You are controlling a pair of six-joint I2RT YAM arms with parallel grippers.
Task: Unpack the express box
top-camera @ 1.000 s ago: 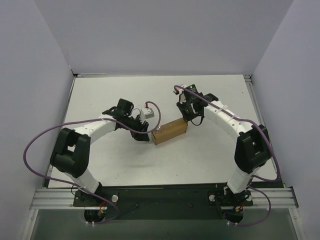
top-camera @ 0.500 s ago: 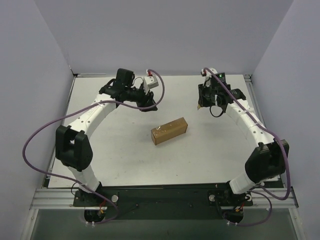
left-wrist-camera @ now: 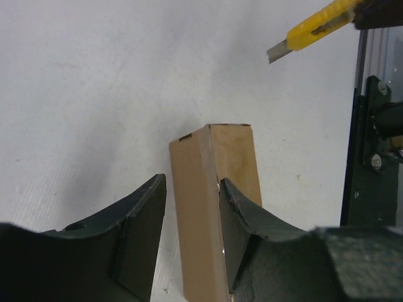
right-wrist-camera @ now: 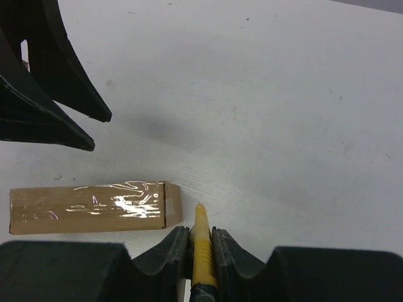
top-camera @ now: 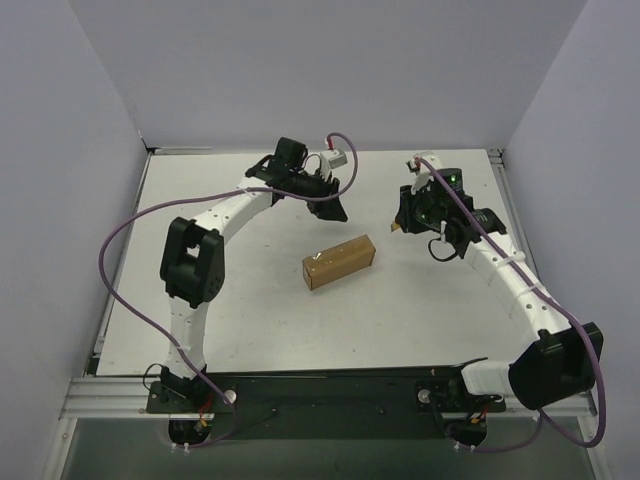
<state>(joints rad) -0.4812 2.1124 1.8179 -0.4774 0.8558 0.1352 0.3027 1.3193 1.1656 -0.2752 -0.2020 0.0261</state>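
Both grippers have lifted away from the box (top-camera: 339, 261); a second ago they sat at its two ends. Your left gripper (top-camera: 336, 208) then slid right, and now it hangs near the box on its far side, with its jaws about half open and nothing in them. From its own camera you look down between the fingers (left-wrist-camera: 141, 220) at the box, which they do not touch. Your right gripper (top-camera: 401, 223) hangs to the right of the box and a bit farther back. Its jaws are squeezed tight on the yellow knife (right-wrist-camera: 202, 251). A short grey blade (left-wrist-camera: 276, 51) sticks out of the knife's tip. The box has not moved. It lies flat near the middle of the table, slanted, with its right end a bit farther away. Shiny tape (right-wrist-camera: 119, 202) runs along its top, so it looks closed, and the unpacking has not really begun. I think you now need to hold the box with the left gripper and bring the blade to the tape. Go slow, since the loose box could slide.
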